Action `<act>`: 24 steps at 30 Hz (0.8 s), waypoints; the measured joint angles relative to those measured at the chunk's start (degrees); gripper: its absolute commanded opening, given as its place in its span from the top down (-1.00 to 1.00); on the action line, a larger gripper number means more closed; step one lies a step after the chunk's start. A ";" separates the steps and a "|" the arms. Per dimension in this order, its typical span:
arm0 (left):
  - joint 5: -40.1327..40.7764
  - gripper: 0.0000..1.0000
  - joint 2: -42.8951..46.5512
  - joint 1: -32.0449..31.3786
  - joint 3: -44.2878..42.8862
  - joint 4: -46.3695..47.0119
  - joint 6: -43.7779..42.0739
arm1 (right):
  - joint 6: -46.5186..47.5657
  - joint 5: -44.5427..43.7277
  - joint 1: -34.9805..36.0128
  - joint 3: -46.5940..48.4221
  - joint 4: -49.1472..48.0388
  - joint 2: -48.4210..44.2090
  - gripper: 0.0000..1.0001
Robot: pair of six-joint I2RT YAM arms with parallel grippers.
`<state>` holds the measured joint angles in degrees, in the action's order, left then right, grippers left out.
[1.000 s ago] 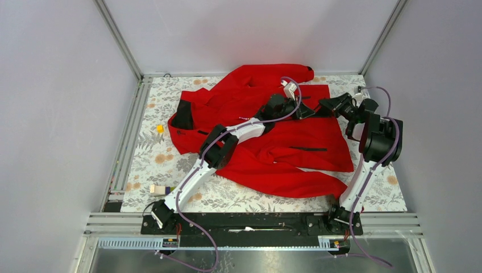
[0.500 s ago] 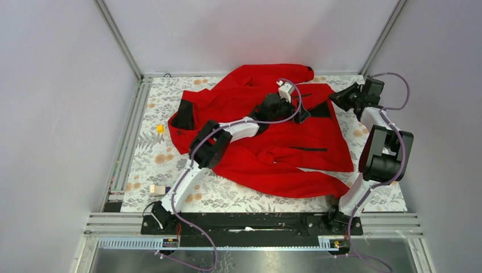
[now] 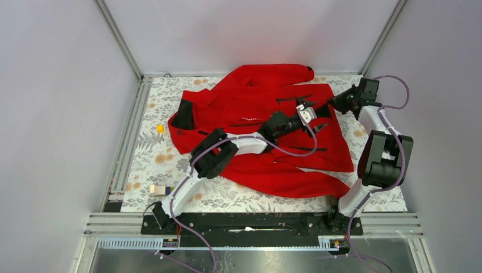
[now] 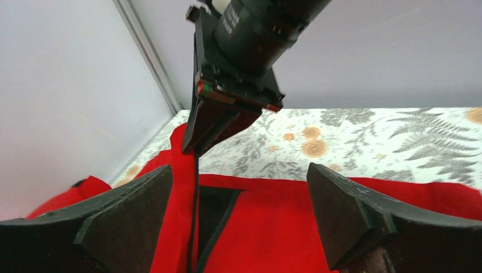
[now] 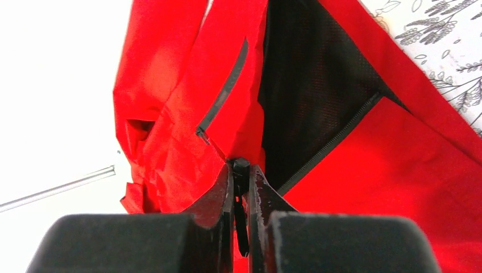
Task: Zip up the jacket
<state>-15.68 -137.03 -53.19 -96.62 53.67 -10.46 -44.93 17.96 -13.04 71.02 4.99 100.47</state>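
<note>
Red jacket (image 3: 256, 122) spread over the table (image 3: 375, 190), collar toward the left edge, hem toward the far right corner. Front open at the hem, black lining showing. Right gripper (image 3: 336, 104) clenched on the zipper end (image 5: 240, 170) at that hem. Left gripper (image 3: 312, 115) released, jaws wide, hovering just beside, above the red cloth. Front zipper (image 5: 332, 142) running leftward from both claws; next, probably, pinning the hem and drawing toward the collar.

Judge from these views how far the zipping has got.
Done: the jacket lies spread out. In hand: the right gripper pinches a small black zipper piece at the hem, while the left gripper hangs open beside it. Left: the front gapes there, showing black lining; zipping seems not begun.
</note>
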 measured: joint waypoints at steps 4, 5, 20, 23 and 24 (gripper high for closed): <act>-0.31 -0.94 -4.11 0.79 -3.52 1.99 -4.44 | -1.92 0.17 0.22 -0.02 -0.02 -2.12 1.00; -0.07 -0.90 -5.38 1.03 -4.79 2.10 -5.25 | -2.21 0.17 0.31 -0.02 -0.02 -2.71 1.00; 6.69 -0.64 -12.76 0.90 -16.17 -0.92 -9.53 | -2.95 0.20 0.37 -0.07 0.17 -3.87 1.00; 6.88 -0.50 -13.07 0.48 -16.17 -0.50 -9.92 | -3.13 0.22 0.42 -0.07 0.39 -3.87 1.00; 6.82 -0.45 -13.18 0.33 -16.20 -0.31 -10.12 | -3.19 0.24 0.42 -0.07 0.46 -3.87 1.00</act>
<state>-8.86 -150.21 -52.86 -112.81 53.36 -20.58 -48.12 18.20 -12.62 70.96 5.45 96.60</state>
